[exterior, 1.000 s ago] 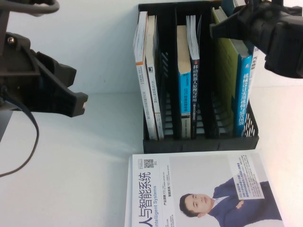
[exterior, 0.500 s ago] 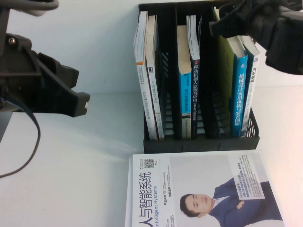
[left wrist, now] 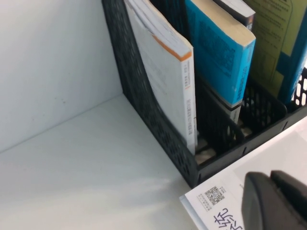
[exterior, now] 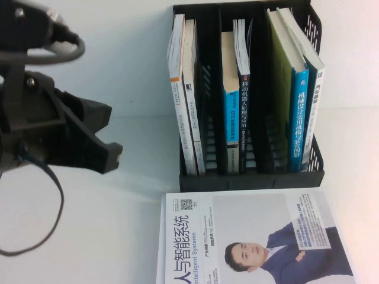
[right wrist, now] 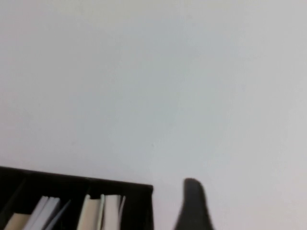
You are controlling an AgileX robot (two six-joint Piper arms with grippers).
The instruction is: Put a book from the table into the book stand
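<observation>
The black book stand stands at the back of the white table, with books in all three slots. The book, its white spine facing me, stands upright at the far right of the right slot, next to a blue-spined book. My left gripper hovers left of the stand, shut and empty; in the left wrist view it is over the corner of a flat-lying book. My right gripper is out of the high view; in the right wrist view it sits high by the stand's top edge, open and empty.
A white-and-blue book showing a man in a suit lies flat in front of the stand, also seen in the left wrist view. Two white books fill the left slot; blue and dark ones fill the middle.
My right arm has pulled up and away from the stand's right slot and left the high view. The book stays standing in the slot. My left arm has shifted slightly right.
</observation>
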